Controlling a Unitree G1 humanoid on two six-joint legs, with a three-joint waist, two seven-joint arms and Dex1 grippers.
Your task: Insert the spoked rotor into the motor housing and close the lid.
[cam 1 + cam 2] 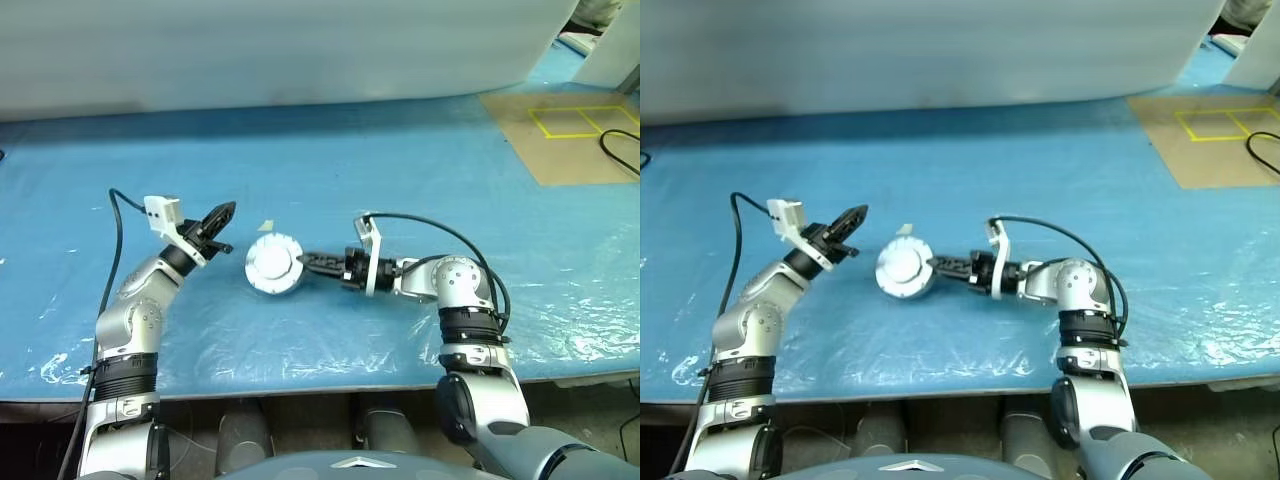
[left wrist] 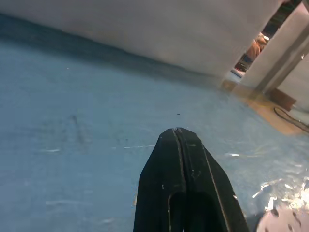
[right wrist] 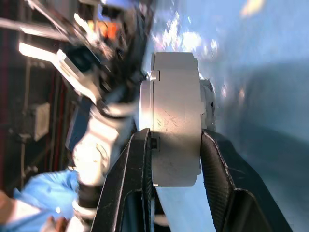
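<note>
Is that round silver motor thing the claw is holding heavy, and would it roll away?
Probably stiff and fairly heavy: the motor housing looks like solid metal. Its smooth sides could slip, so the right claw squeezes both flat faces. Set on its round edge, it would likely roll; laid flat, it shouldn't.

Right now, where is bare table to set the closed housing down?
Free: the blue table between the motor housing and the far white wall, and right of the right gripper up to the brown board. Crowded: between housing and left gripper.
</note>
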